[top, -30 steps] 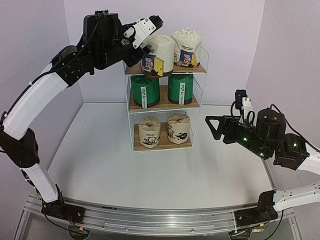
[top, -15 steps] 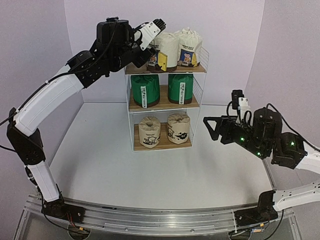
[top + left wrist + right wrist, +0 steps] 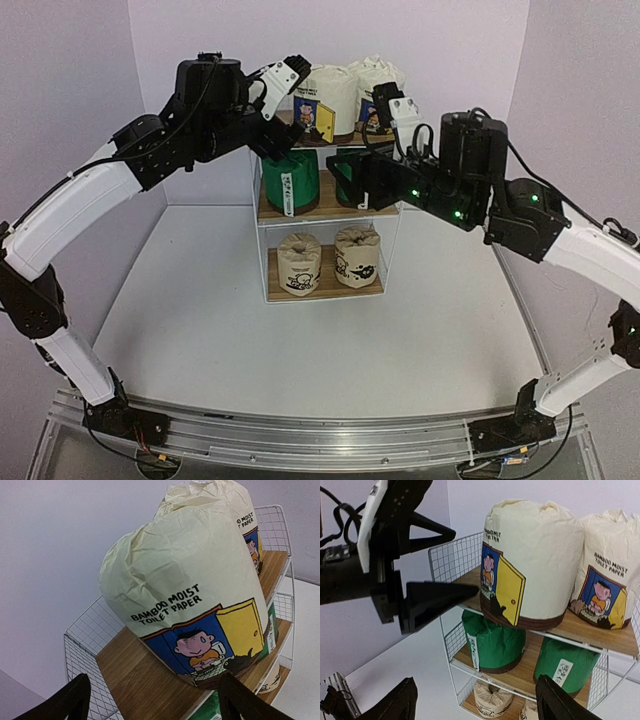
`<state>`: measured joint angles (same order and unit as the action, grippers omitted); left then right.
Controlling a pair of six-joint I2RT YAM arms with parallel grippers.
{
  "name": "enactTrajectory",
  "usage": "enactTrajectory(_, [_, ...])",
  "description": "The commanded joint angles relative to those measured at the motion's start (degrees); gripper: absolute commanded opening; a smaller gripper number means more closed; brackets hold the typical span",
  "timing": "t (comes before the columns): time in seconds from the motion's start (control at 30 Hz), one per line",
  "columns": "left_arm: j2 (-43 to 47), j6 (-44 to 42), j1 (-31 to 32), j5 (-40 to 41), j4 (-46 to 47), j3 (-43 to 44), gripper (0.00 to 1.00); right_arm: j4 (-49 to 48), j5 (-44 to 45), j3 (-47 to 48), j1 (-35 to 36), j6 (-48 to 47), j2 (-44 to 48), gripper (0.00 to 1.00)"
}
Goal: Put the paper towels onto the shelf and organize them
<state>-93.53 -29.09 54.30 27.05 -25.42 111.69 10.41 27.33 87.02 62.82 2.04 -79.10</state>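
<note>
white roll (image 3: 190,595) — just beyond left gripper (image 3: 152,682)

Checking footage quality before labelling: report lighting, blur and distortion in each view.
Top external: even soft light, no glare, shelf sharp. Left wrist: near roll label crisp, shelf tilted steeply in frame, left fingers silhouetted. Right wrist: top rolls sharp, left fingers dark, underlit.

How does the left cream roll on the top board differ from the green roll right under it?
The cream paper-wrapped roll stands on the top board; the green wrapped roll on the middle one. The cream roll carries a blue-and-yellow cartoon picture; the green roll a narrow white strip label. Both stand upright at the left of the white wire shelf.
</note>
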Motion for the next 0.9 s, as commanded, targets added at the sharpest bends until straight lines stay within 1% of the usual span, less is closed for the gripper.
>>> enactTrajectory(0.0, [8.7, 7.6, -0.3, -4.9, 0.1, -3.6, 0.99, -2.1, 4.1, 9.8, -0.6, -6.4, -6.2, 0.78])
enactTrajectory(0.1, [14.2, 13.1, -0.3, -7.2, 2.5, -9.5, 1.00, -2.1, 3.1, 13.5, -2.7, -6.5, -9.5, 0.78])
enactTrajectory(0.2, [20.5, 22.0, -0.3, -6.0, 5.0, -16.1, 1.00, -2.2, -0.5, 16.0, -6.1, -5.0, -11.9, 0.78])
enactTrajectory(0.33, [29.7, 31.2, -0.3, -5.2, 10.8, -30.9, 0.99, -2.2, -4.9, 19.9, -9.5, -3.0, -14.9, 0.78])
enactTrajectory(0.43, [35.9, 36.9, -0.3, -5.2, 13.7, -39.7, 1.00, -2.2, -6.0, 22.7, -10.8, -2.5, -17.3, 0.77])
enactTrajectory(0.5, [39.1, 39.5, -0.3, -5.3, 14.7, -43.4, 1.00, -2.2, -6.6, 24.0, -11.8, -2.1, -18.5, 0.76])
enactTrajectory(0.6, [41.5, 41.6, -0.3, -4.7, 13.9, -46.5, 1.00, -2.3, -8.4, 25.4, -13.3, 0.5, -20.3, 0.72])
enactTrajectory(0.67, [42.2, 42.7, -0.3, -3.3, 12.8, -47.5, 1.00, -2.5, -11.4, 26.6, -14.5, 1.7, -21.7, 0.61])
enactTrajectory(0.7, [42.4, 43.2, -0.3, -2.8, 12.5, -47.8, 1.00, -2.6, -12.3, 27.2, -15.0, 2.3, -22.5, 0.59])
enactTrajectory(0.8, [42.5, 43.9, -0.3, -2.7, 12.4, -49.1, 1.00, -2.8, -16.9, 28.3, -16.1, 2.9, -24.1, 0.54])
enactTrajectory(0.87, [42.1, 44.4, -0.3, -2.7, 12.1, -49.5, 1.00, -3.2, -20.2, 28.8, -16.7, 2.6, -25.1, 0.54])
